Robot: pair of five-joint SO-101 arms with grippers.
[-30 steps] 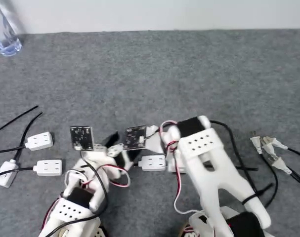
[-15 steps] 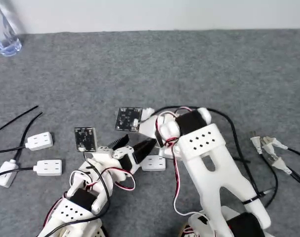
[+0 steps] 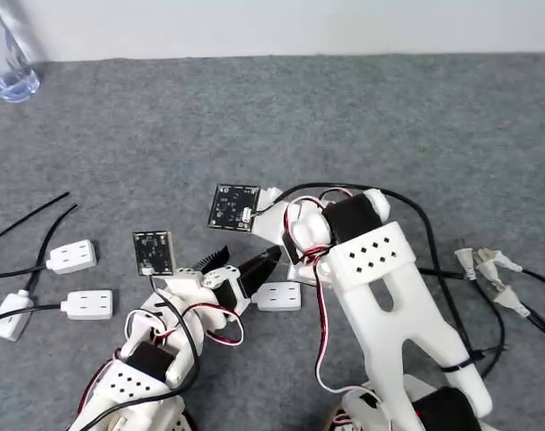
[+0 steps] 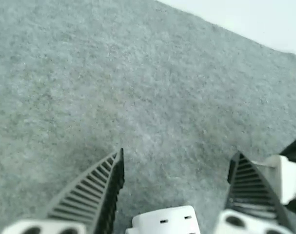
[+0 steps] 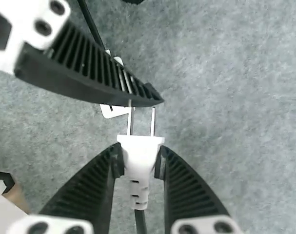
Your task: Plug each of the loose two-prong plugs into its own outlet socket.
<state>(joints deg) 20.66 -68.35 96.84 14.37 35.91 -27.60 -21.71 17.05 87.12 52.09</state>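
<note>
My right gripper (image 5: 138, 149) is shut on a white two-prong plug (image 5: 138, 157), its prongs pointing at a white outlet socket (image 5: 112, 111). That outlet socket (image 3: 276, 295) lies mid-table in the high view, close in front of my left gripper (image 3: 241, 261). In the left wrist view my left gripper (image 4: 177, 156) stands open, with the socket (image 4: 165, 223) low between its fingers, untouched. One black left finger (image 5: 89, 63) crosses just beyond the prongs in the right wrist view. Other loose plugs (image 3: 486, 269) lie at the right.
Three more white sockets (image 3: 72, 256) (image 3: 86, 304) (image 3: 6, 316) with black cords lie at the left. A clear bottle (image 3: 7, 54) stands at the far left corner. Black cable (image 3: 434, 269) trails beside the right arm. Grey carpet stretches beyond both arms.
The left gripper has swung right toward the middle socket, its fingers spread wider. The right arm's wrist has moved away from the table's front edge with the plug.
</note>
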